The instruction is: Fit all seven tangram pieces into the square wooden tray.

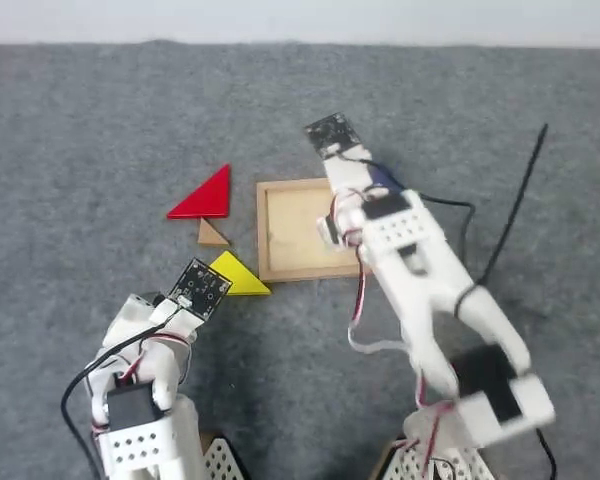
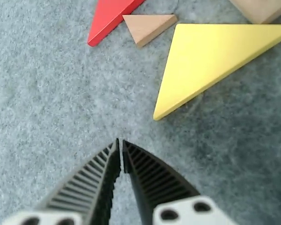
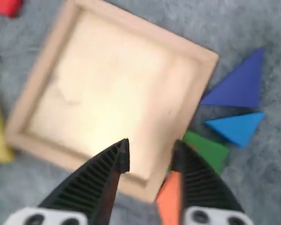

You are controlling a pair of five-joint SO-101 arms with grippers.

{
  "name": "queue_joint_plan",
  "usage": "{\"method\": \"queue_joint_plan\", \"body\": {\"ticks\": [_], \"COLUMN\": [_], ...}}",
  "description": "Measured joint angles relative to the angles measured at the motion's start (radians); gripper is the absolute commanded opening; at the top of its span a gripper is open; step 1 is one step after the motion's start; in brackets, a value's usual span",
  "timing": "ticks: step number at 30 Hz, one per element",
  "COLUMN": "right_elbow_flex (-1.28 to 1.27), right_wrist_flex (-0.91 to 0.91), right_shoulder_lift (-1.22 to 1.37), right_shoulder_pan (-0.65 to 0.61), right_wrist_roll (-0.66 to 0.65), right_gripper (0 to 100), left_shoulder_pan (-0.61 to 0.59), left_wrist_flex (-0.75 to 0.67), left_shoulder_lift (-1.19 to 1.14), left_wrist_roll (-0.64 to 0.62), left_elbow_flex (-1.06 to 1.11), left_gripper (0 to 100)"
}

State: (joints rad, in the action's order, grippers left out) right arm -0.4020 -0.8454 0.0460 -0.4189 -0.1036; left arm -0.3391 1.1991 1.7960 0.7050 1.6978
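Left gripper (image 2: pixel 121 146) sitting clenched, empty, near yellow triangle (image 2: pixel 210 61), which is lying at 8 o'clock of the tray (image 1: pixel 263 232). Right gripper (image 3: pixel 150 157) hanging spread over the tray rim, holding nothing. Triangle looking light, stiff, thin, slick, so pinching across its edges mid-body is probably safest.

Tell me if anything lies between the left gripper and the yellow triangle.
Nothing visible does. Bare grey mat is all that lies between the shut left gripper and the yellow triangle, at its nearest corner. The small tan triangle and the red triangle lie farther off, to one side of that line.
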Motion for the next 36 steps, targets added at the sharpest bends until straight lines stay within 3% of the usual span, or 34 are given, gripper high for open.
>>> {"method": "queue_joint_plan", "body": {"ticks": [6, 25, 32, 36], "right_elbow_flex": [0.121, 0.137, 0.157, 0.157], "right_wrist_flex": [0.002, 0.087, 0.089, 0.092], "right_shoulder_lift": [0.16, 0.275, 0.282, 0.282], "right_shoulder_pan": [0.069, 0.025, 0.029, 0.029], "right_wrist_roll": [0.002, 0.002, 0.002, -0.037], "right_gripper": [22.8, 22.5, 2.6, 0.9], "left_shoulder_pan": [0.0, 0.0, 0.0, 0.0], "left_wrist_flex": [0.0, 0.0, 0.0, 0.0], "left_shoulder_lift": [0.0, 0.0, 0.0, 0.0], "left_wrist_roll": [0.0, 0.0, 0.0, 0.0], "left_elbow_flex": [0.0, 0.0, 0.0, 0.0], "left_gripper": [2, 2, 2, 2]}}
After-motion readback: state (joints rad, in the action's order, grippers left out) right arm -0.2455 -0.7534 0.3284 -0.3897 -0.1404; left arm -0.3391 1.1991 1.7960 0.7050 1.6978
